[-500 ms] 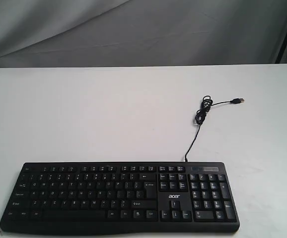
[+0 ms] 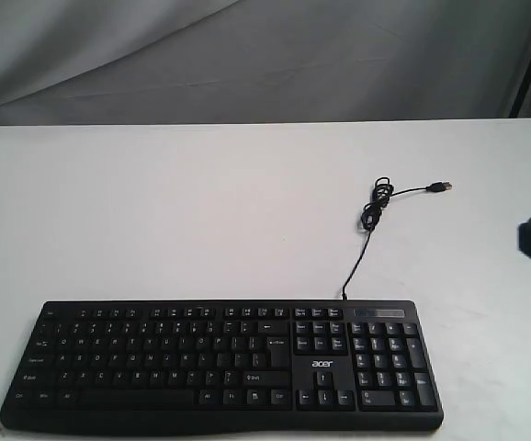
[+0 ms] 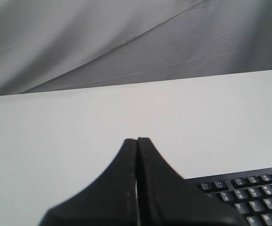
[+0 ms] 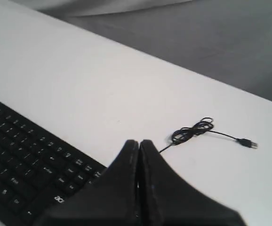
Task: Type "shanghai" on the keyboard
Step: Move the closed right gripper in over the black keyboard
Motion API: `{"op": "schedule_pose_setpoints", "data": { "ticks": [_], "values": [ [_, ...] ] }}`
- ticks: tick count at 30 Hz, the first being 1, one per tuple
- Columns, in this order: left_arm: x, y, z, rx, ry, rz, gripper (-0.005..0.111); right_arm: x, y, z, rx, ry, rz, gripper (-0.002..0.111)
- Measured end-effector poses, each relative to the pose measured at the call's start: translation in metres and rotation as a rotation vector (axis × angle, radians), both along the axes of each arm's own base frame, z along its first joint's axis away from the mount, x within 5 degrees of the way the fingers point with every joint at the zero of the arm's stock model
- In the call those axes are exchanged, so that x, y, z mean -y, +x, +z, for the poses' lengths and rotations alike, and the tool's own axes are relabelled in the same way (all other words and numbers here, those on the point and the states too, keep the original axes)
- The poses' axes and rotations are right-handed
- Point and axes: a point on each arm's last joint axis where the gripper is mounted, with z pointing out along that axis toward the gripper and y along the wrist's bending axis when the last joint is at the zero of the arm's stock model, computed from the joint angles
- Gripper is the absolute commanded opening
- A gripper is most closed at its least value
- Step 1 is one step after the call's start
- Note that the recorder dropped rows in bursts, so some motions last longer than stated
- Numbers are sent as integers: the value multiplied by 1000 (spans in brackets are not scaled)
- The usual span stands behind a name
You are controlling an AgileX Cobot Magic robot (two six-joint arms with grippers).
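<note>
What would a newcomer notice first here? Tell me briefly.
The wide black plastic keyboard lies at the near edge of the white table in the exterior view. Its thin black cable coils behind it, plug lying loose. The left claw and the right claw are both shut.

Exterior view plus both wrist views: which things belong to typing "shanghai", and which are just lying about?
For the job:
keyboard
left pincer, shut
right pincer, shut

Just there:
coiled USB cable, its plug loose on the table
white table
grey cloth backdrop
</note>
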Motion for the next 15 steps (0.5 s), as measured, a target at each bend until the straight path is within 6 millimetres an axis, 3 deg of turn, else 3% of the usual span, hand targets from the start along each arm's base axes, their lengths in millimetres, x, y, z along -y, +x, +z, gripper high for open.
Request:
{"op": "schedule_pose_setpoints", "data": {
  "ticks": [3, 9, 15],
  "values": [
    [0, 0, 0, 0, 0, 0, 0, -21, 11, -5, -6, -10, 95, 0],
    [0, 0, 0, 0, 0, 0, 0, -68, 13, -13, 48, 20, 314, 0],
    [0, 0, 0, 0, 0, 0, 0, -105, 22, -15, 13, 19, 401, 0]
  ]
}}
